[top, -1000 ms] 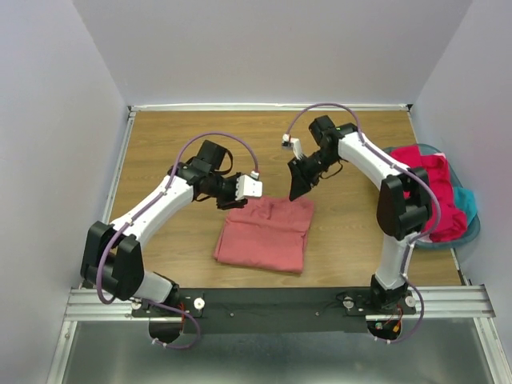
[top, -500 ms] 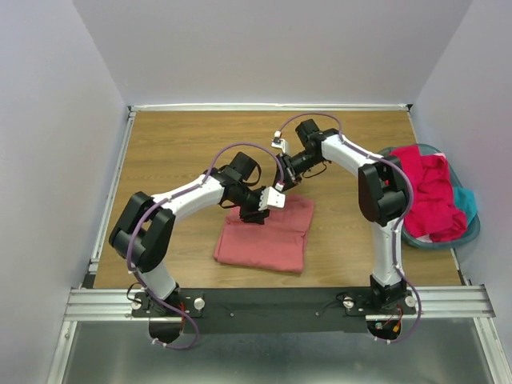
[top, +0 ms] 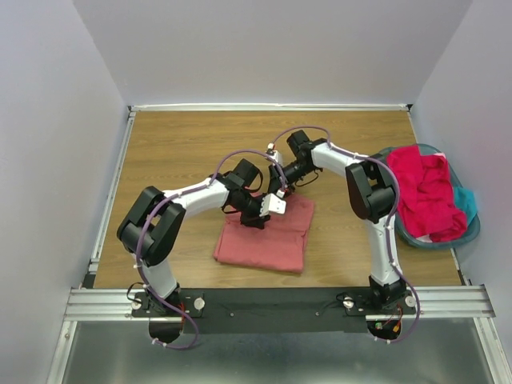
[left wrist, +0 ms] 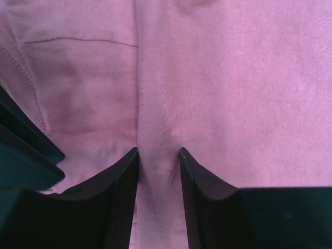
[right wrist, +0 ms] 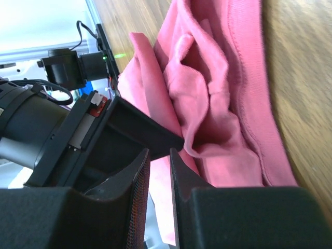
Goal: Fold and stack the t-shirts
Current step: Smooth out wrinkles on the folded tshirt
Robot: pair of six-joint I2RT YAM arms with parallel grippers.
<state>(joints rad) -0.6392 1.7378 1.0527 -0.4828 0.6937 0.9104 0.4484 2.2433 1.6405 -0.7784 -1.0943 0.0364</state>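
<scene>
The salmon-pink t-shirt [top: 268,240] lies folded in a rectangle at the table's middle. My left gripper [top: 258,218] is down on its far edge; in the left wrist view [left wrist: 156,153] the jaws stand close together with a raised ridge of the pink cloth [left wrist: 233,78] between them, not yet pinched. My right gripper [top: 280,190] is just beyond, at the same far edge. Its jaws [right wrist: 160,153] are almost closed with nothing between them, beside rumpled pink folds [right wrist: 207,78] and the left gripper's finger [right wrist: 140,127]. A magenta-red t-shirt [top: 424,188] and a teal one [top: 464,200] lie in the basket.
The round teal basket [top: 472,232] stands at the table's right edge, close to the right arm's base link. Both arms reach in over the middle and crowd each other at the shirt's far edge. Bare wood [top: 176,144] shows at the far left.
My left gripper has swung right and come down onto the shirt's far edge. My right gripper has moved left and down to meet it. The shirt's outline has not changed.
</scene>
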